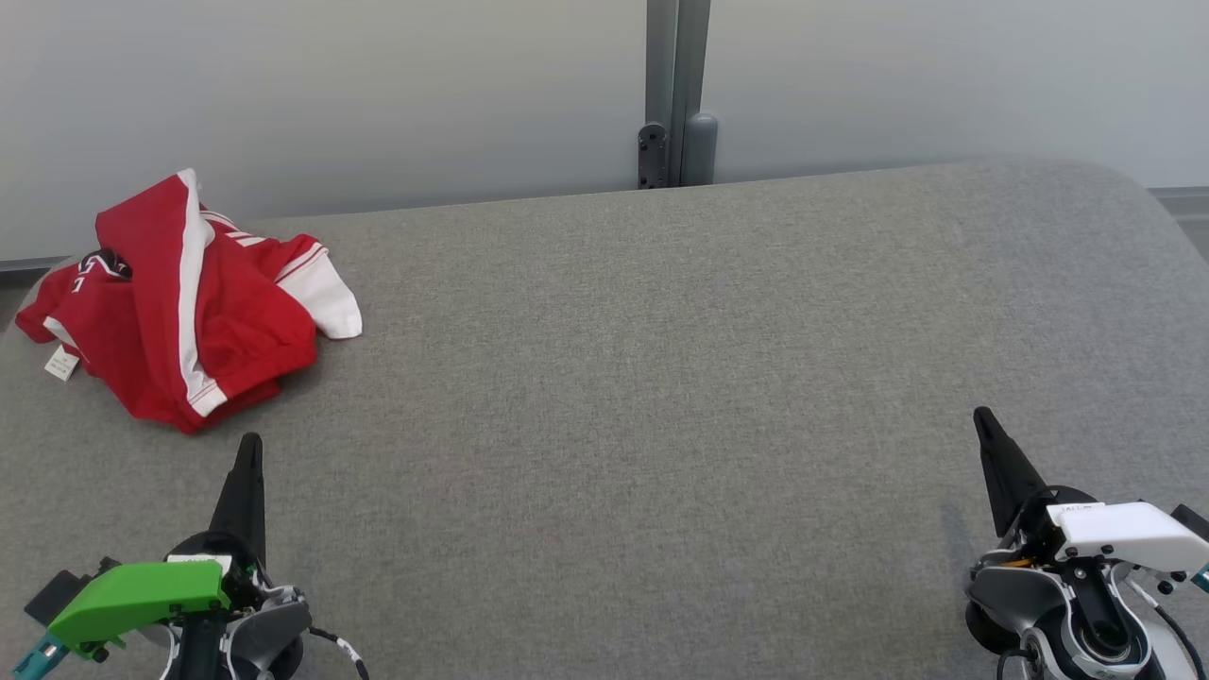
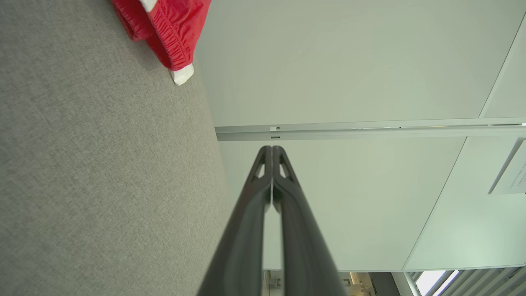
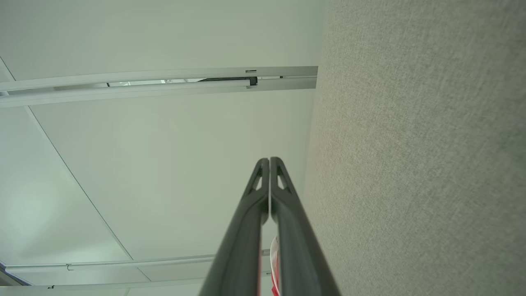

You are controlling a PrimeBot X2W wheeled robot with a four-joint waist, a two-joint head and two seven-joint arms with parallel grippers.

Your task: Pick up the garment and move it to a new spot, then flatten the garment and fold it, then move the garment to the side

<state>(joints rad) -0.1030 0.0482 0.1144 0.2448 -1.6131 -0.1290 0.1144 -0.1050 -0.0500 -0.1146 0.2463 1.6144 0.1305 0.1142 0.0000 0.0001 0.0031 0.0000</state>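
Grey woven-fabric surface (image 1: 661, 378), broad and flat, its far right corner rounded. Behind its far edge stand pale matt wall panels (image 1: 331, 85), joined near the middle by a grey vertical post (image 1: 676, 57). At the foot of the post, just above the edge of the surface, there is a dark bracket (image 1: 652, 156) with small holes on the left and a rounded grey cap (image 1: 700, 146) on the right. Left wrist view: white paper notice (image 2: 511, 172) fixed to a panel, print too small to read; slatted blinds (image 2: 485, 279) in the lower right corner, bright light beside them.
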